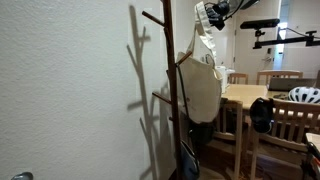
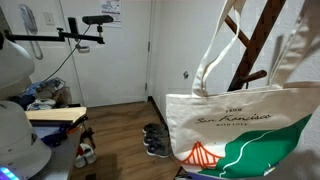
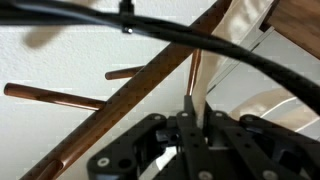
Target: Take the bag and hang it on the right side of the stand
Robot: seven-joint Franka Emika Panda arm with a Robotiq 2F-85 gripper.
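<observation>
The off-white bag (image 1: 203, 92) hangs in the air from its long handles (image 1: 206, 45), right beside the dark brown stand (image 1: 168, 60) and on its right in that exterior view. My gripper (image 1: 212, 16) is above it, near the stand's top. In the wrist view my gripper (image 3: 195, 106) is shut on a thin handle strap (image 3: 195, 75), with the stand's trunk (image 3: 120, 115) and pegs (image 3: 50, 95) just behind. An exterior view shows the bag (image 2: 240, 125) up close with its green and orange-red print, in front of the stand (image 2: 262, 40). Whether a handle rests on a peg I cannot tell.
A light wooden table (image 1: 245, 95) with chairs (image 1: 290, 125) stands right of the stand, with a white helmet (image 1: 305, 95) on it. The wall is close behind the stand. Shoes (image 2: 155, 140) lie on the floor by a door. A black cable (image 3: 150, 30) crosses the wrist view.
</observation>
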